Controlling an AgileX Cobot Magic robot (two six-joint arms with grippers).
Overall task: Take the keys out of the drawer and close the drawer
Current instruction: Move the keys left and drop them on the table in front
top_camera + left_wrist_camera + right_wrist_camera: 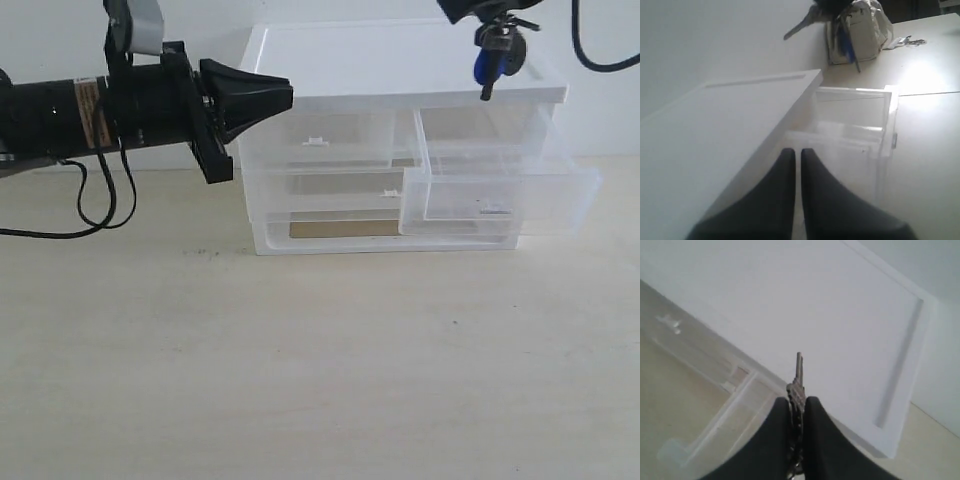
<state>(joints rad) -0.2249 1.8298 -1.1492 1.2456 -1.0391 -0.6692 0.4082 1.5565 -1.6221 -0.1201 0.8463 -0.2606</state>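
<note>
The keys (493, 55) hang clamped in the right jaws above the unit's (380, 65) top right corner, clear of the drawer (560, 200), which stands pulled out past the unit's front, needing a push. The left jaws, together and empty, hover beside the unit's left edge; bare worktop (320, 360) ahead gives room.

Soft, even light fills the scene; glare whitens the table (927, 75); the left gripper (797, 156) looms blurred.

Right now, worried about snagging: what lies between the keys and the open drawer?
The unit's white top, in the exterior view; the right tool holds the keys above it.
</note>
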